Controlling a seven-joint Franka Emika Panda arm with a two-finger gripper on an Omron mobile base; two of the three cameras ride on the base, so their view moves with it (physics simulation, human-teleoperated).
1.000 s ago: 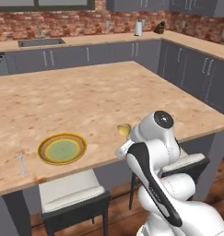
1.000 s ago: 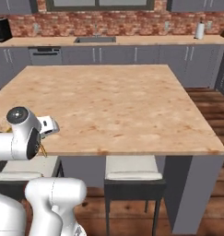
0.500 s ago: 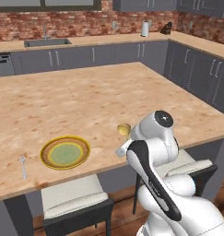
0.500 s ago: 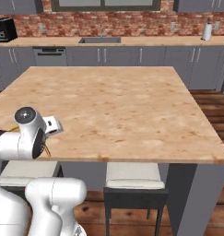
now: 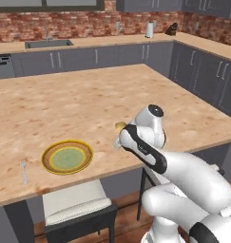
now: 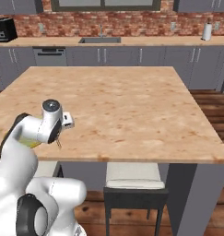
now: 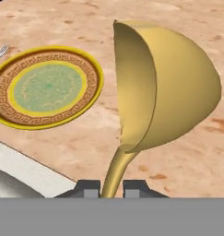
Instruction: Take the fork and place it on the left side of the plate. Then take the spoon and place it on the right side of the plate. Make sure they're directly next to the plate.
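The pincer point(image 7: 107, 186) is clenched on the spoon point(image 7: 164, 87) by its handle, bowl held up just ahead of the fingertips, above the worktop point(image 5: 88, 104). The plate point(image 7: 46, 87) lies ahead and to one side, and beyond it rests the fork point(image 5: 24, 170) (apparently placed already). Left: setting the spoon down to the right of the plate.

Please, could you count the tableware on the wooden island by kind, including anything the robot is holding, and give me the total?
Plates: 1, the plate lying on the counter.
Forks: 1, the fork lying left of the plate.
Spoons: 1, the spoon, held by its handle in the gripper, above the counter.
Total: 3
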